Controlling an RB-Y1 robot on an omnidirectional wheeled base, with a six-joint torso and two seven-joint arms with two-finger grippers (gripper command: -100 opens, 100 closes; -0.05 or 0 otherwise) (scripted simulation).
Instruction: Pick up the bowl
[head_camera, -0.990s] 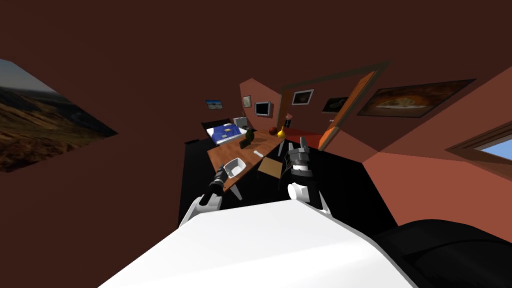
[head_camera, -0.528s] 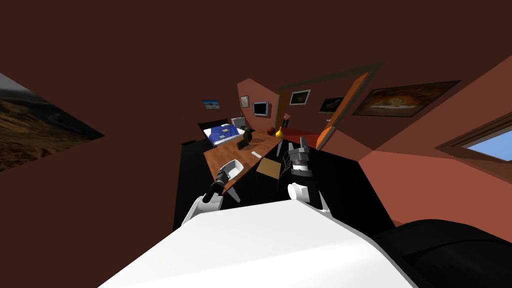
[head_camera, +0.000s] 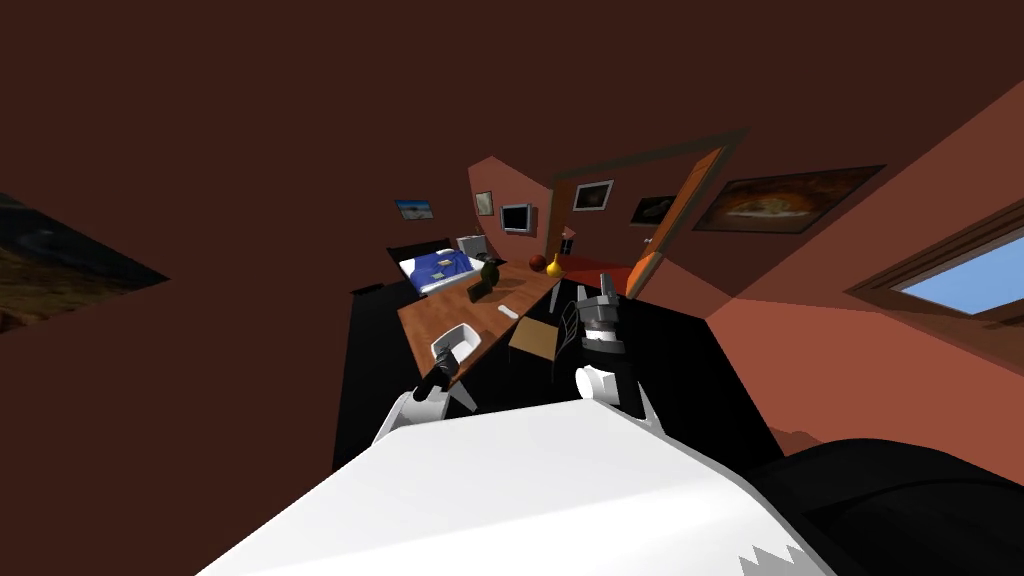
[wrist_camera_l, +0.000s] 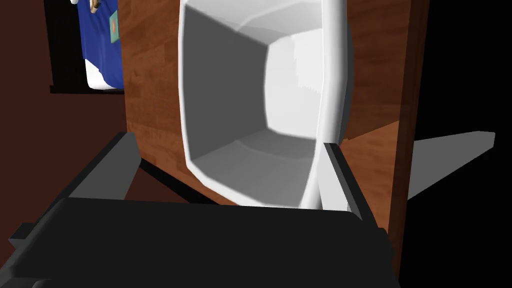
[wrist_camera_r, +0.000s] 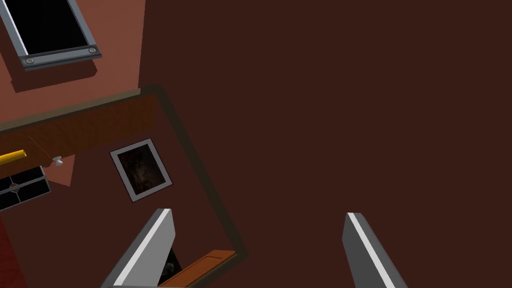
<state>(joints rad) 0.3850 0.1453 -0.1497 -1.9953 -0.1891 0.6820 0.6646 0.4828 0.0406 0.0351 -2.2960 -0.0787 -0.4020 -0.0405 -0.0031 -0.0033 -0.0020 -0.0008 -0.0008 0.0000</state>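
Observation:
A white, squarish bowl (head_camera: 458, 337) sits at the near end of a long wooden table (head_camera: 500, 300). My left gripper (head_camera: 446, 360) is right at the bowl's near edge. In the left wrist view the bowl (wrist_camera_l: 280, 100) looms close, on the table (wrist_camera_l: 147, 75). My left gripper (wrist_camera_l: 225, 170) is open there, and the bowl's near corner lies between its fingers. One finger (wrist_camera_l: 342, 175) stands against the outside of the bowl's rim; the other is out past the table's edge. My right gripper (head_camera: 603, 290) is raised above the table's right side, and in its wrist view it (wrist_camera_r: 260, 250) is open and empty.
A chair (head_camera: 538, 336) stands at the table's right side. Farther along the table are a dark box (head_camera: 480, 289), a small white item (head_camera: 508, 312), a dark green vase (head_camera: 489, 271), a yellow vase (head_camera: 554, 266) and a red ball (head_camera: 538, 262). A blue bed (head_camera: 440, 268) lies beyond.
My head view has swung, so the whole room slides left. The left gripper stays open at the bowl's near edge, now a little more directly in front of it. The right arm is unchanged.

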